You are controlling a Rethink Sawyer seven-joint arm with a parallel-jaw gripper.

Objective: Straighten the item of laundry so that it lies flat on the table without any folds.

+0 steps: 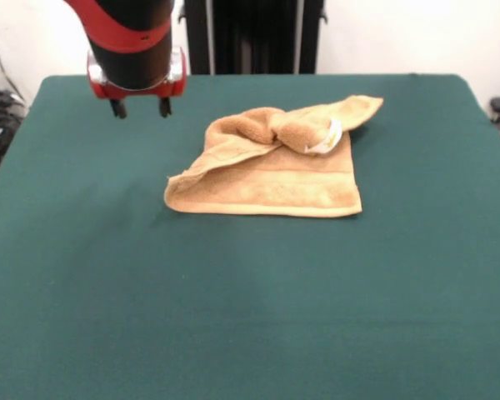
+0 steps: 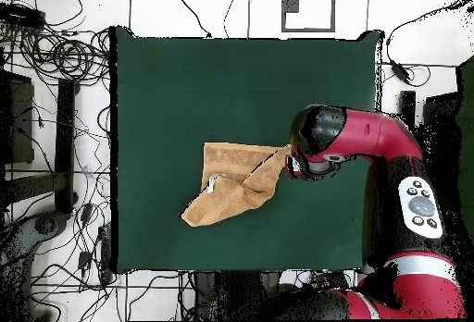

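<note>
The orange-tan towel lies crumpled on the green table, a little beyond its middle. Its near half lies flat with a woven band. Its far half is folded over and bunched into a twisted ridge, with the white tag on top and one corner pointing far right. My gripper hangs open and empty above the table's far left part, apart from the towel's left edge. In the overhead view the towel lies beside the arm's wrist, which hides the gripper.
The black pedestal stands behind the table's far edge. Cables and dark equipment lie on the floor beside the table. The arm's red body reaches over the table's edge.
</note>
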